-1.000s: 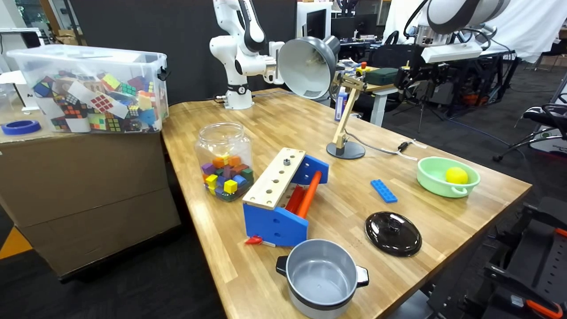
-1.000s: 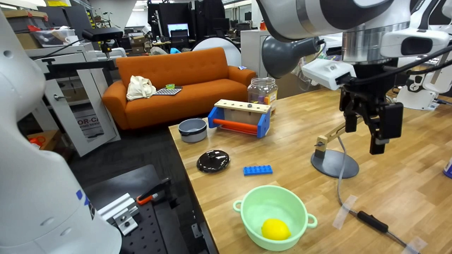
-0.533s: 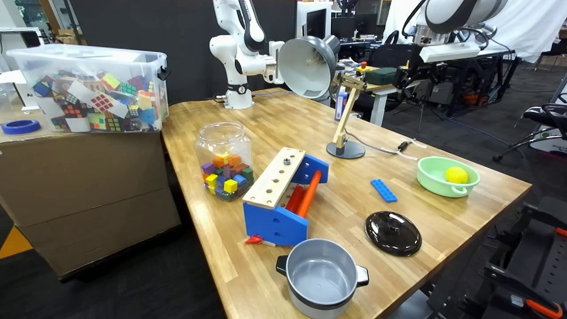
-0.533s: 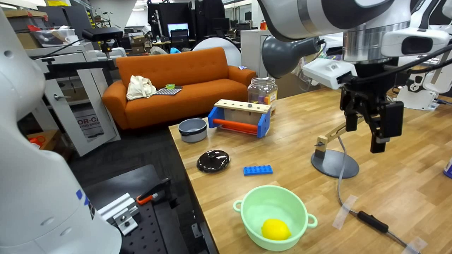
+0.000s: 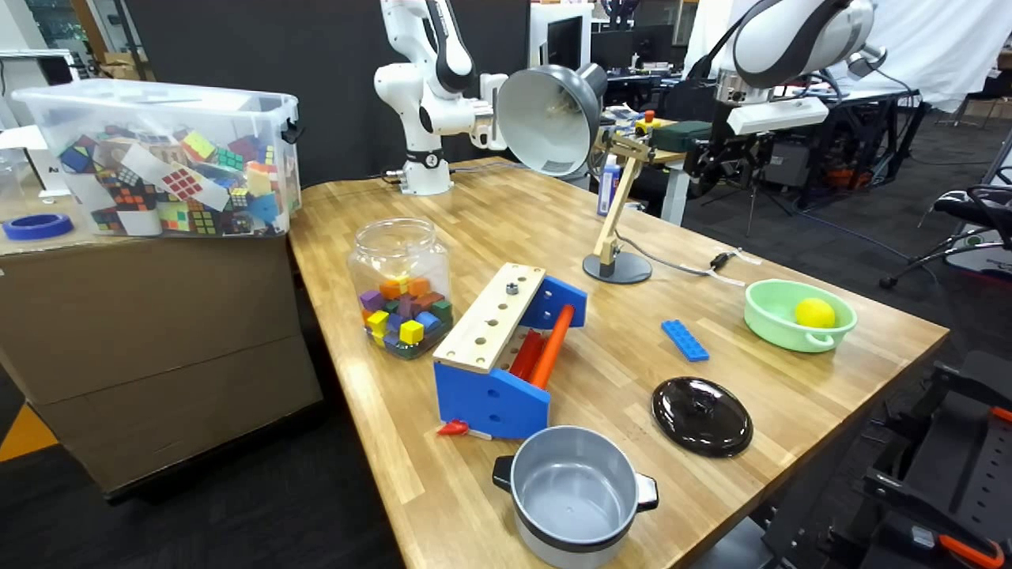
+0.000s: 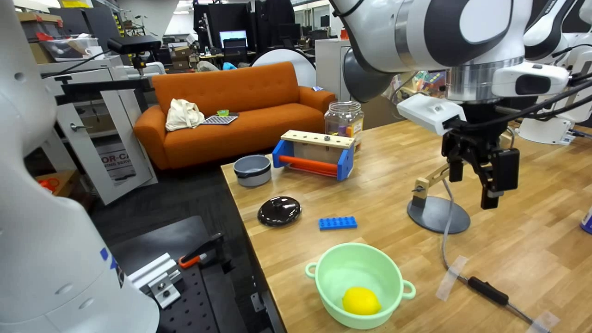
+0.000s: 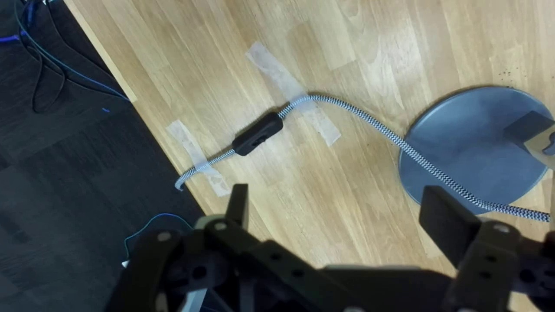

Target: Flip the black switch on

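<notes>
The black switch point(image 7: 258, 133) is a small oblong block on a black-and-white braided cord point(image 7: 373, 121), lying on the table between two strips of tape. It also shows in both exterior views point(image 5: 719, 261) point(image 6: 488, 290). My gripper point(image 7: 336, 195) is open, with nothing between its fingers. In the wrist view the switch lies ahead of the left finger, apart from it. In an exterior view the gripper point(image 6: 474, 187) hangs well above the table, near the lamp's base, with the switch below it toward the camera. The rocker's position is too small to tell.
The lamp point(image 5: 545, 118) stands close to the gripper; its round base point(image 7: 459, 143) is under the right finger's side. A green bowl point(image 6: 358, 273) with a yellow lemon, a blue brick point(image 6: 337, 223) and a black lid point(image 6: 279, 211) lie nearby. The table edge runs past the switch.
The arm and gripper have shifted slightly down in both exterior views, and a little to the left in one of them. The fingers stay open. The switch, cord and lamp have not moved.
</notes>
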Available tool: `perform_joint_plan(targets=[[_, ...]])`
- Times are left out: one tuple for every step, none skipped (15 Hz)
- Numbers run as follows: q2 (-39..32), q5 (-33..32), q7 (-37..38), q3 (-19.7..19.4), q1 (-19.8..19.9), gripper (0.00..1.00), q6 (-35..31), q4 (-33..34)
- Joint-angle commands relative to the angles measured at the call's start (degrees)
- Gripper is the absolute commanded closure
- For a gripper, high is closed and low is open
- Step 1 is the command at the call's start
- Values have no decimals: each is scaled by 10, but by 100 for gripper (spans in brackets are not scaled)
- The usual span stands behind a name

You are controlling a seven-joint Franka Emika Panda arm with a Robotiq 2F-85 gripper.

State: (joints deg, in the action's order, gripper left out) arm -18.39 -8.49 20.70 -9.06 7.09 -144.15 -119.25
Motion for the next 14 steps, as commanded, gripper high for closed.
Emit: perform_joint_plan(targets=[[-55,4,-59,-3,-4,0,8,56],[-68,-1,-81,-3,-3,0,10,67],[-81,-3,-106,-2,0,0,14,78],[-94,-13,-120,-8,-1,0,16,89],[-105,-18,-137,-11,1,0,18,99],[-115,-23,-155,-15,4,0,21,109],[-123,-27,-171,-18,7,0,24,117],[-111,-13,-143,-19,-1,0,5,95],[-116,-13,-147,-21,1,0,5,99],[-117,-13,-146,-21,1,0,5,99],[-117,-13,-145,-21,-1,0,5,99],[-117,-13,-144,-21,-3,0,5,99],[-117,-13,-144,-21,-3,0,5,99],[-117,-13,-144,-21,-3,0,5,99]])
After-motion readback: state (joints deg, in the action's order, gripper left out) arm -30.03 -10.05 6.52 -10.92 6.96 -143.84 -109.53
